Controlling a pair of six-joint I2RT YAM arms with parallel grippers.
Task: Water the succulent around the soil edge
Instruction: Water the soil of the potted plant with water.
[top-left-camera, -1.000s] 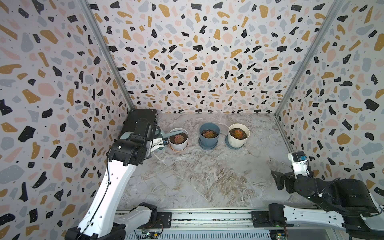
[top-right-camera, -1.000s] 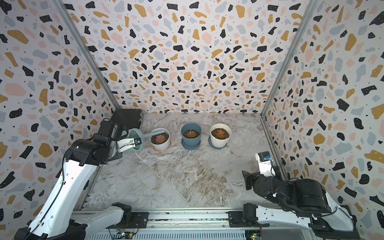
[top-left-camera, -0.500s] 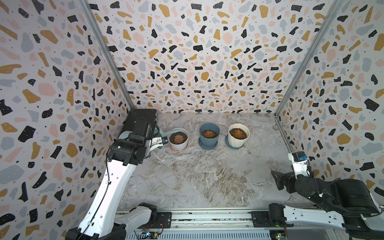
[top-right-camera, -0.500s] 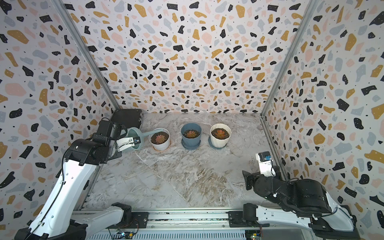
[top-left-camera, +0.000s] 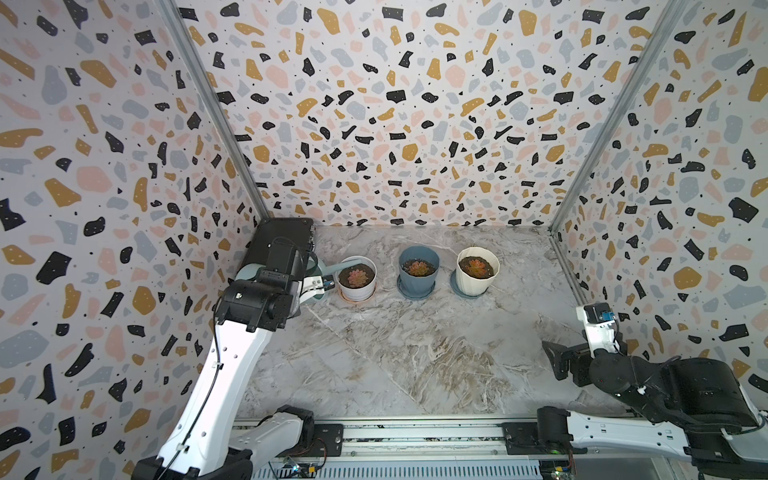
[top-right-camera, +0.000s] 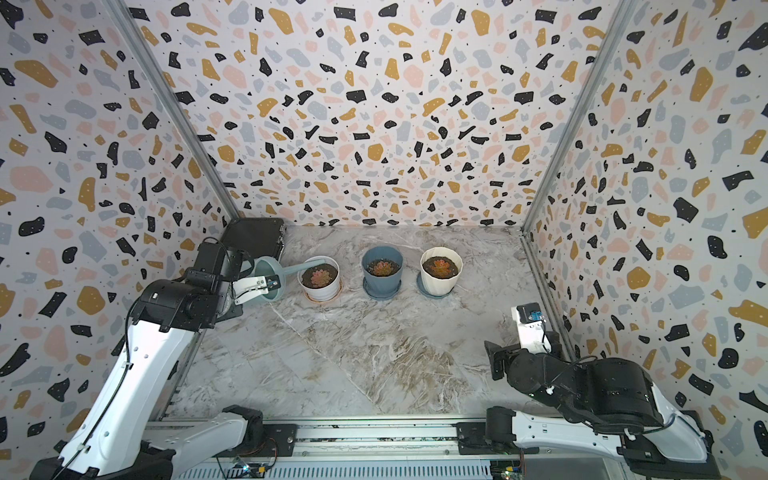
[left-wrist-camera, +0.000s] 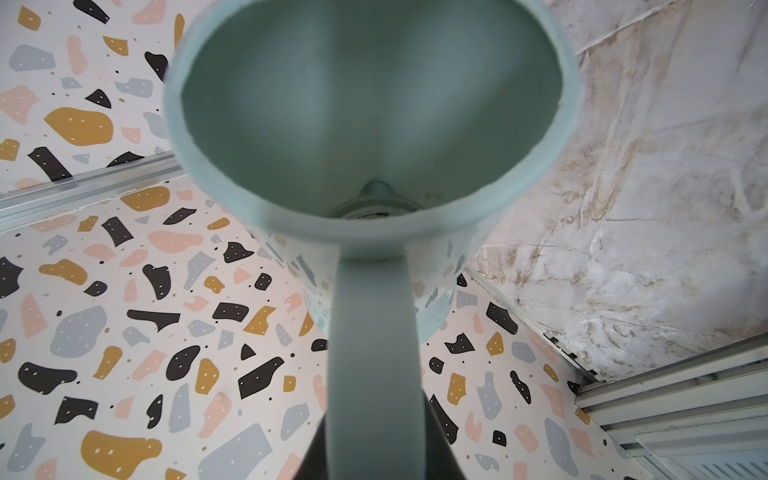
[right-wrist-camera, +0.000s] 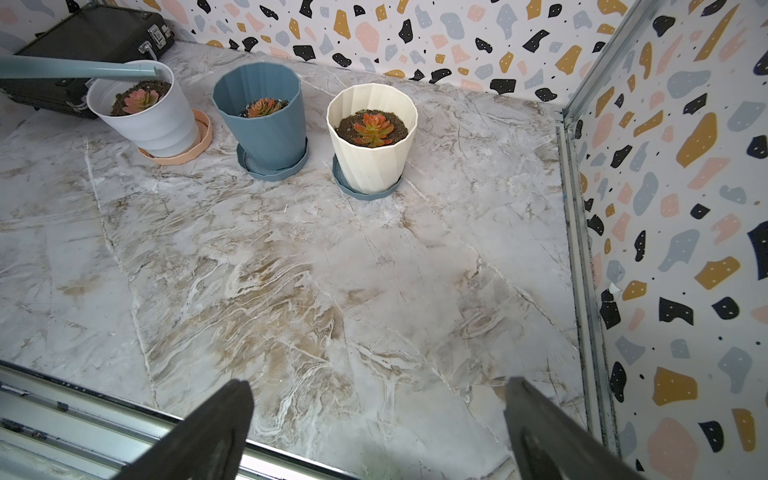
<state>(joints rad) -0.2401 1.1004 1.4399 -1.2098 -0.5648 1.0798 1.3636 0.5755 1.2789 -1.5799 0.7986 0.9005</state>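
Three potted succulents stand in a row at the back. The leftmost succulent (top-left-camera: 356, 277) sits in a white pot (top-left-camera: 357, 291) on a pink saucer. A teal watering can (top-right-camera: 268, 274) hangs beside that pot, and its spout (top-left-camera: 347, 264) reaches over the pot's left rim, seen as the spout (right-wrist-camera: 79, 68) in the right wrist view. My left gripper (top-right-camera: 270, 284) is shut on the can's handle (left-wrist-camera: 374, 353), with dark fingers (left-wrist-camera: 440, 449) on either side. My right gripper (right-wrist-camera: 378, 419) is open and empty, raised at the front right, far from the pots.
A blue pot (top-left-camera: 419, 270) and a cream pot (top-left-camera: 477, 272), each on a blue saucer, stand right of the white one. A black case (top-left-camera: 286, 235) lies in the back left corner behind the can. Patterned walls close in three sides.
The spout has shifted only slightly at the white pot's rim. The right arm has not moved.
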